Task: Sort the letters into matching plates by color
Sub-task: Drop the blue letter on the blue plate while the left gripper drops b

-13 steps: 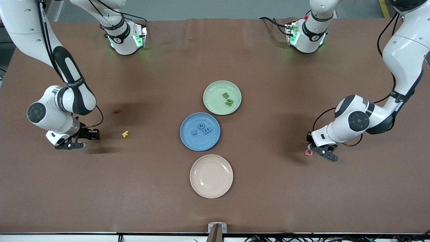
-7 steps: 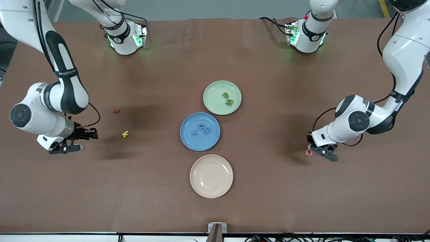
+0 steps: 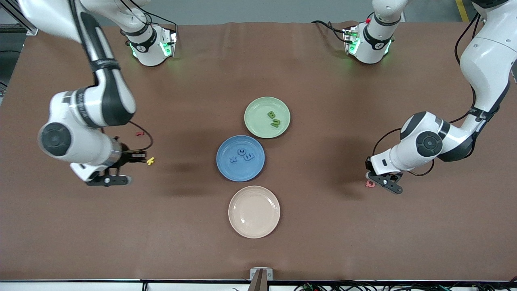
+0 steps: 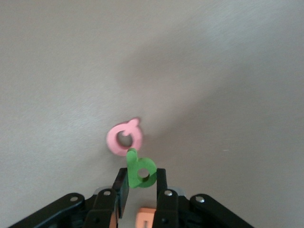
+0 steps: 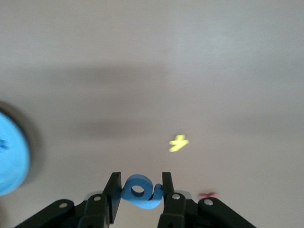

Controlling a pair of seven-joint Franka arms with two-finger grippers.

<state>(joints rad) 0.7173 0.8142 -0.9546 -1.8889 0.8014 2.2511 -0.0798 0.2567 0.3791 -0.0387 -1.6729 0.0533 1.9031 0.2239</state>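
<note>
The letters are tiny bits of foam, so they look very light and soft; they should squash a little and could slip or twist if held by a thin tip. It seems best to pinch one across its flat sides, near its middle. The left gripper [image 4: 141, 187], low over the table near the left arm's end, has its fingers closed on a green letter [image 4: 139, 170], right above a pink letter [image 4: 124, 137] on the table. The right gripper [image 5: 138, 190], up over the right arm's end, has its fingers closed on a blue letter [image 5: 139, 191]. The green plate [image 3: 254, 121] holds two green letters and the blue plate [image 3: 230, 167] three blue ones, mid-table.
</note>
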